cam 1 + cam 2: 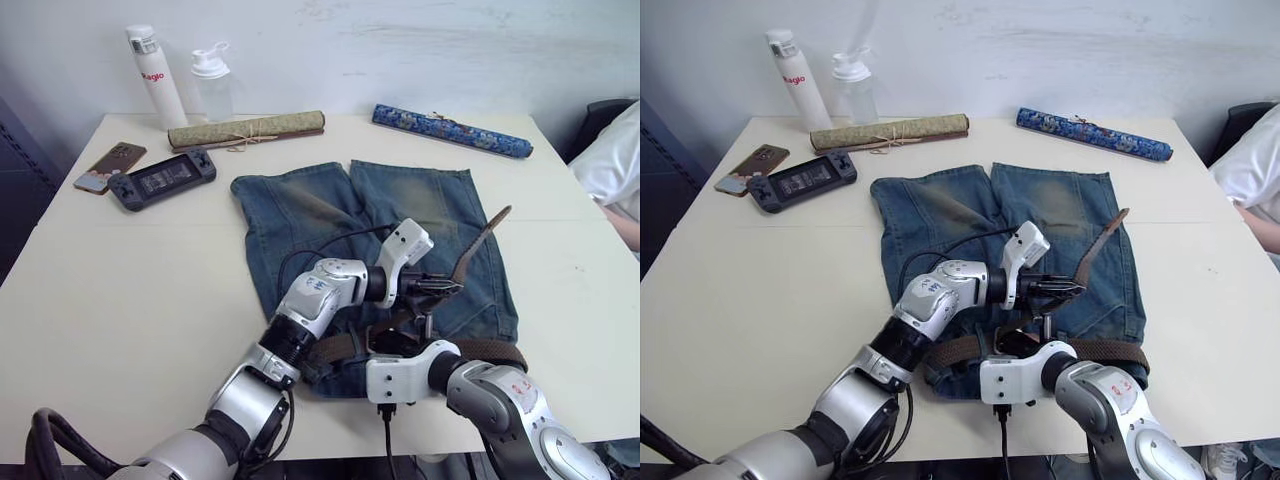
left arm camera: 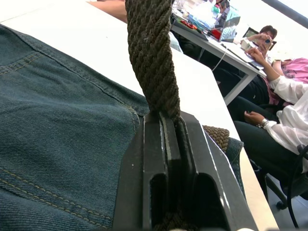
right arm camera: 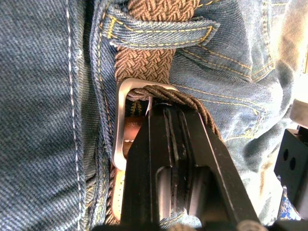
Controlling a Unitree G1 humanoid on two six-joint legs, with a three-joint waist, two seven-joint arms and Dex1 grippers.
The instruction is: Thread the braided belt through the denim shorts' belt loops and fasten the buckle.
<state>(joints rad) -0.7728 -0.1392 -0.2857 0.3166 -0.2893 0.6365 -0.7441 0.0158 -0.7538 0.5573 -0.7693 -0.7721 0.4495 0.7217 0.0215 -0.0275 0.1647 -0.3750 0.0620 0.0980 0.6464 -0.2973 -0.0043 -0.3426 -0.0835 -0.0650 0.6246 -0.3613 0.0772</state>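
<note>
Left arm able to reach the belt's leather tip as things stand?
Probably not right away: the left gripper is shut on the braided belt mid-strap, and the leather tip sticks up beyond it. It must let go first.

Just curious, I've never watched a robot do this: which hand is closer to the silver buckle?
Right. The right hand sits at the buckle, pinching the belt there; the left hand holds the strap farther up, above the shorts.
</note>
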